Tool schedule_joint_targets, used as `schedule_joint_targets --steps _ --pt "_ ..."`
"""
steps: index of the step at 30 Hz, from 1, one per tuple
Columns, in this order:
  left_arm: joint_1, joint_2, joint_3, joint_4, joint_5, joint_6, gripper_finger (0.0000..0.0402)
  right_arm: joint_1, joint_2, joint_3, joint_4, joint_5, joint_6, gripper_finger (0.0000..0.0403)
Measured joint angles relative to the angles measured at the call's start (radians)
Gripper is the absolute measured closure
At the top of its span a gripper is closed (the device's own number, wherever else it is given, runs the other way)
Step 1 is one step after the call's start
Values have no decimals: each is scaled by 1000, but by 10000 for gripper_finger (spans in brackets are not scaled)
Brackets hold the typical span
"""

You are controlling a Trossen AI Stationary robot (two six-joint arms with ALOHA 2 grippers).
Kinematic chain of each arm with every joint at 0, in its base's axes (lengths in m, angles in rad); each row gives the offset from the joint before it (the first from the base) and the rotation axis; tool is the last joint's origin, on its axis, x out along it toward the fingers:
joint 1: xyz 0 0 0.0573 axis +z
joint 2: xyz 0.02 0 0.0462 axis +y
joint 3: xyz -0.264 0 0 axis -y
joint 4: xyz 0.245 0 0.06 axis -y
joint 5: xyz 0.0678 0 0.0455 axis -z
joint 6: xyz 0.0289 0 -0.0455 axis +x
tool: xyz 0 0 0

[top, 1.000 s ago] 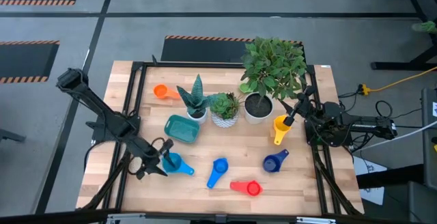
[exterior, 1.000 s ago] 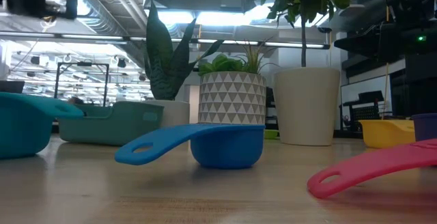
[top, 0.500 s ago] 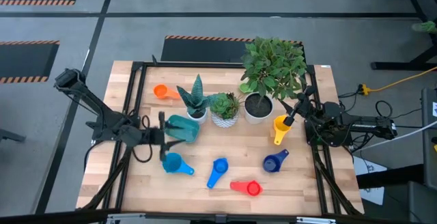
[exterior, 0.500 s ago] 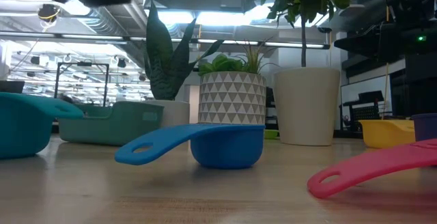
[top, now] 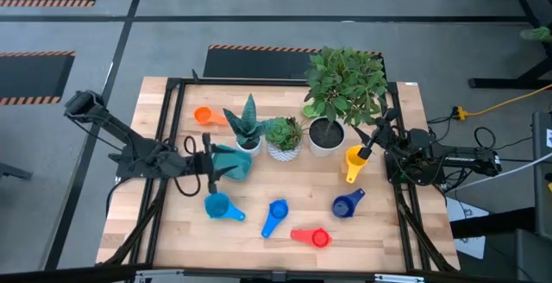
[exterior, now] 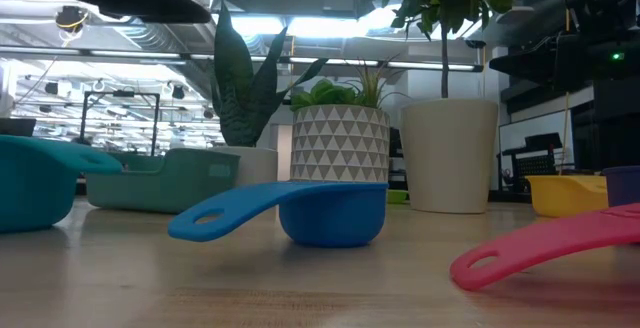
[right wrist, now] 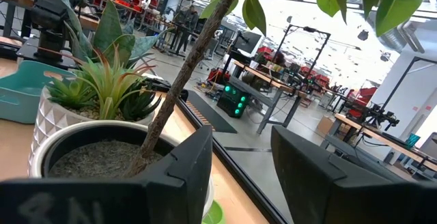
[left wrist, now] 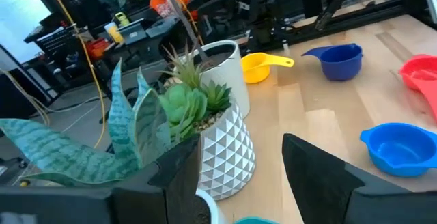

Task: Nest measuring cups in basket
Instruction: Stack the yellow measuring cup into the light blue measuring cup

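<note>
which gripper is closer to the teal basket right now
Left. The left gripper hangs open at the basket's left edge, while the right gripper waits across the table beside the yellow cup, beyond the plant pots.

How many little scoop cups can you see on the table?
7: orange at the far left, yellow by the big pot, lime green behind it, light blue, blue, red and navy along the front. Plants may hide more.
</note>
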Motion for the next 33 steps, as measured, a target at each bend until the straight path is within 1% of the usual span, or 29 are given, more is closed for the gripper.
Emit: schedule_joint_targets --steps 6,7,15,17,19,24,29,33 --pt "22 0 0 0 0 0 202 0 0 0 3 -1 5 247" --pt "25 0 0 0 0 0 202 0 0 0 3 -12 32 247" --pt "41 0 0 -1 0 0 202 0 0 0 6 -249 521 247" --pt "45 0 0 -1 0 0 202 0 0 0 15 -293 609 247" --pt "49 0 0 -2 0 -1 201 0 0 0 34 -318 653 247" --pt "49 0 0 -2 0 -1 203 0 0 0 131 -323 755 247" --pt "49 0 0 -2 0 -3 202 0 0 0 257 -322 782 247" --pt "49 0 0 -2 0 -4 203 0 0 0 312 -326 849 247"
